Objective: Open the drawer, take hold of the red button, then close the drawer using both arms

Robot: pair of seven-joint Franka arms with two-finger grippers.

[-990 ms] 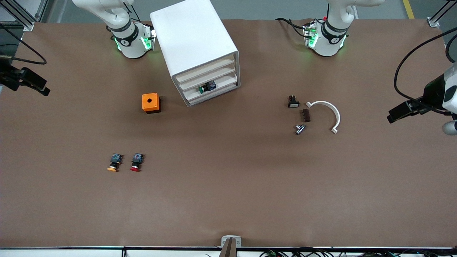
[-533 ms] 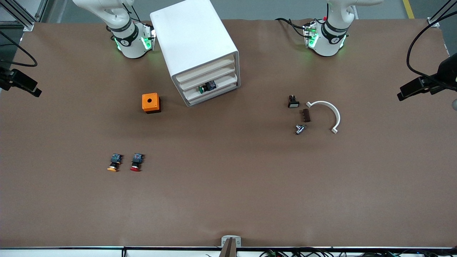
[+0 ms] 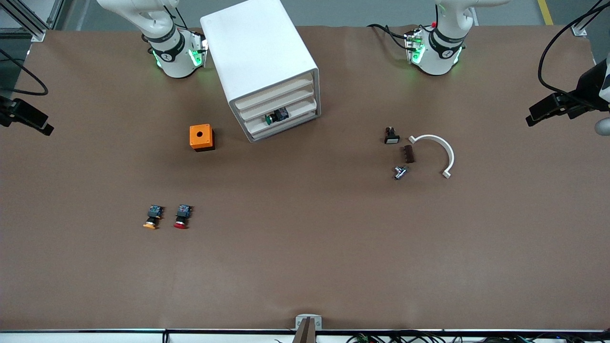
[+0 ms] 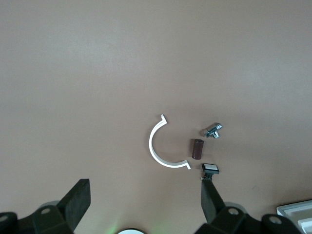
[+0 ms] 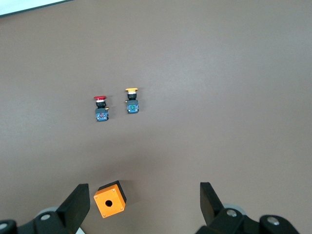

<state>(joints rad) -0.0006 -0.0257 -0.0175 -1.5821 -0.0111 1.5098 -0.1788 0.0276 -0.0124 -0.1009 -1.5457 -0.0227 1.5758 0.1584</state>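
Observation:
The white cabinet [image 3: 259, 57] stands between the arm bases, with several shallow white drawers [image 3: 281, 101] stacked in its front, all pushed in. The red-capped button [image 3: 181, 216] lies on the brown table, nearer to the front camera than the orange box, and also shows in the right wrist view [image 5: 100, 108]. My right gripper [image 3: 29, 116] hangs open and empty over the right arm's end of the table [image 5: 144, 202]. My left gripper [image 3: 548, 108] hangs open and empty over the left arm's end [image 4: 145, 202].
A green-capped button [image 3: 276, 116] sits in one lower drawer. An orange-capped button [image 3: 152, 217] lies beside the red one. The orange cube box [image 3: 201, 137] stands beside the cabinet. A white arc [image 3: 436, 151], a brown block [image 3: 409, 154], a metal fitting [image 3: 400, 172] and a small switch [image 3: 391, 136] lie toward the left arm's end.
Both grippers have drawn outward toward the table's ends, the left one also toward the bases' side. Nothing on the table has moved.

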